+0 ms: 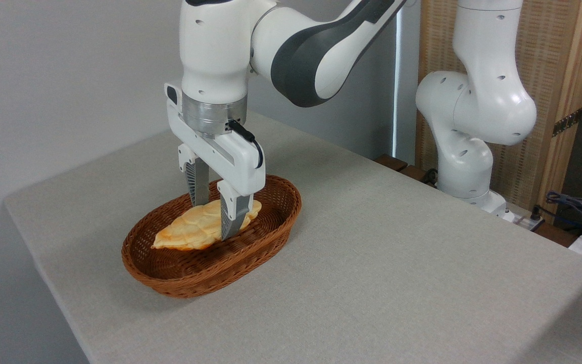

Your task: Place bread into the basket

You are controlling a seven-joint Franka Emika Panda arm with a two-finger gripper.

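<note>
The pale grey cloth-covered surface is filling most of the view, with a plain light wall standing behind its left part.

On the left half of the surface, the shallow oval basket of reddish-brown woven cane is resting flat, its long axis running from lower left to upper right. The flat, leaf-shaped bread — pale golden with browner edges and a cracked, lumpy top — is being held just above the basket's floor. Its pointed left end is hanging clear of the basket's interior; its right end is reaching toward the far rim and appearing slightly raised.

Directly above the basket, the white two-finger pincer is pointing straight down from the white and dark grey robot arm. Its two grey ribbed fingers are straddling the right half of the bread, one on the far side and one on the near side. The near finger is lying against the bread's edge — the pincer is grasping the bread across its width.

To the right, beyond the surface's far edge, the white jointed base column of the arm is standing in front of a wood-framed woven screen. At the far right, a bundle of dark cables is lying beside the surface.
</note>
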